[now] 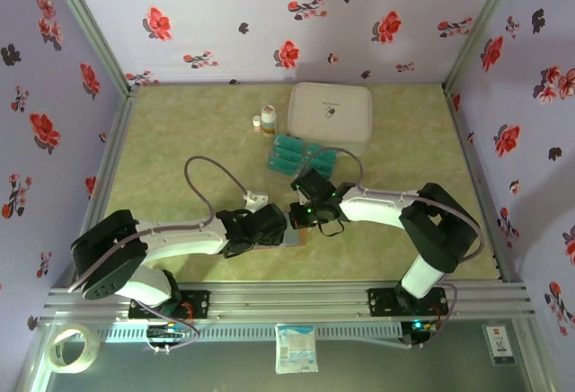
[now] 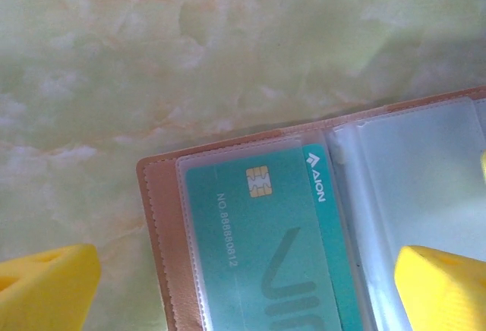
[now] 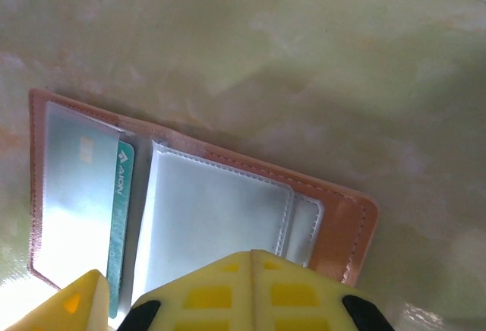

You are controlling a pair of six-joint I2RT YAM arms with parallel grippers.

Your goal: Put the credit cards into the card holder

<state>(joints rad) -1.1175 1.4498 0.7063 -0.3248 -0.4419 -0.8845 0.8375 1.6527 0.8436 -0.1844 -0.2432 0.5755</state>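
**Q:** Where is the card holder (image 2: 163, 225) found?

**A:** It is recorded lying open and flat on the marbled green surface (image 2: 152, 58), near the front edge, under both wrists. Brown trim is noted around clear inner sleeves.

**Q:** Is anything loaded?

**A:** 1 teal card (image 2: 258, 247) is seen inside an end sleeve. Its chip and printed number can be read through the plastic.

**Q:** And the other credit cards (image 1: 295, 155)?

**A:** They are observed stacked in a clear tray (image 1: 329, 164) farther back, just in front of a white zipped case (image 1: 330, 113) and well apart from the holder. 2 small bottles (image 1: 267, 115) are noted left of the case.

**Q:** State of the left fingers (image 2: 45, 285)?

**A:** They are spread wide. 1 yellow tip is placed over bare surface beyond the holder's edge and the other over the clear sleeves, with the carded sleeve between them. Nothing is gripped.

**Q:** The right fingers (image 3: 258, 293)?

**A:** They are pressed together at the holder's edge, over the middle sleeve. Whether a sleeve edge is pinched cannot be told, since the tips are hidden by the fingers' own bulk.
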